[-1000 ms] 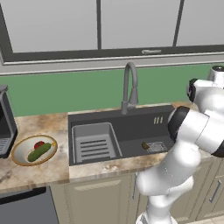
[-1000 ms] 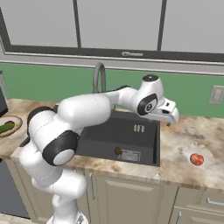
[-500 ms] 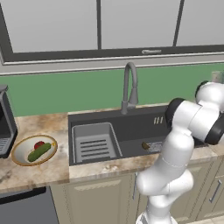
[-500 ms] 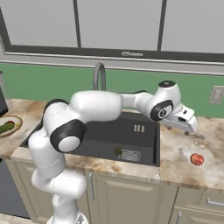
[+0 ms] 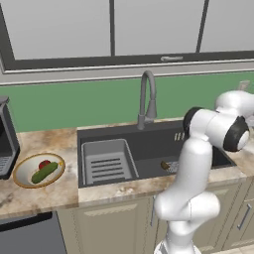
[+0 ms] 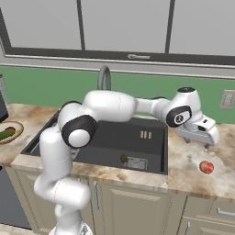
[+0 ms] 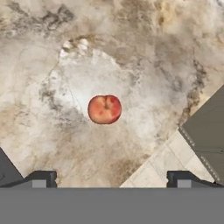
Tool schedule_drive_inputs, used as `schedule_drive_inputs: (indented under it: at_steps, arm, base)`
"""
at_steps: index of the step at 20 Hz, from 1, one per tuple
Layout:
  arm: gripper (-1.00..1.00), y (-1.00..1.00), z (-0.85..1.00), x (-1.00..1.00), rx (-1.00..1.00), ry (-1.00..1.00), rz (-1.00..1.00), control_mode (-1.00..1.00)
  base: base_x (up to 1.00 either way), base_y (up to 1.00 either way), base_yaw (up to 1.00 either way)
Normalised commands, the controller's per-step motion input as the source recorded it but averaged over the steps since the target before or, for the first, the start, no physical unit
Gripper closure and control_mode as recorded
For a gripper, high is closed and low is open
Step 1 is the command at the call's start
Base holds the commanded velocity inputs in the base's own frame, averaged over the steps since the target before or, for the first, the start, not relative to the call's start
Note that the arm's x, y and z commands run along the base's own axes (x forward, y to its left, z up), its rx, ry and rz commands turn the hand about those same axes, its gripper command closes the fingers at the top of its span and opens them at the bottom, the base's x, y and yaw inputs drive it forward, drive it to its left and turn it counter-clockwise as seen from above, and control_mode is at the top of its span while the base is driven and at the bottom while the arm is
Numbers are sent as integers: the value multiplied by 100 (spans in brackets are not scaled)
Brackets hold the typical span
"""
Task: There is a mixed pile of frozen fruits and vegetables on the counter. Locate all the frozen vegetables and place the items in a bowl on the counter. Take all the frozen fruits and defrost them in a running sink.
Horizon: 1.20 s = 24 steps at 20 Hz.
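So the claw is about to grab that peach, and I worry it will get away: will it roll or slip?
Probably apt to roll: the peach is round and lies alone on flat counter. Its smooth skin may slip between the open claw tips unless centred.

- The arm [image 6: 110, 106] is glossy white, made of thick rounded segments that look like smooth tubes.
- The joints are dark, almost black, and each forms a round ring or cap between the white parts.
- One joint [image 5: 236, 135] shows a dark disc with a light grey centre.
- The hand [image 6: 200, 143] has a pale grey-white boxy body with a flat face.
- Its fingertips [image 7: 40, 178] are small, dark and square-shaped.
- No cables or screws are visible on the shell.
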Motion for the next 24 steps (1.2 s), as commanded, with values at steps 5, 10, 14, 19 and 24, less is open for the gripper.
schedule_drive_inputs:
  at_steps: [5, 10, 14, 19, 24]
  arm:
    - [-100, -15, -28, 27, 17, 4, 1, -100]
    - [-100, -23, -12, 28, 17, 6, 6, -100]
    - [-100, -28, -2, 7, 4, -1, 9, -100]
    - [-100, -26, -6, -2, 1, 0, 5, -100]
    - [-100, -3, -31, -3, 3, 0, 2, -100]
  base:
    - [0, 0, 0]
    - [0, 0, 0]
    - [0, 0, 0]
    - [0, 0, 0]
    - [0, 0, 0]
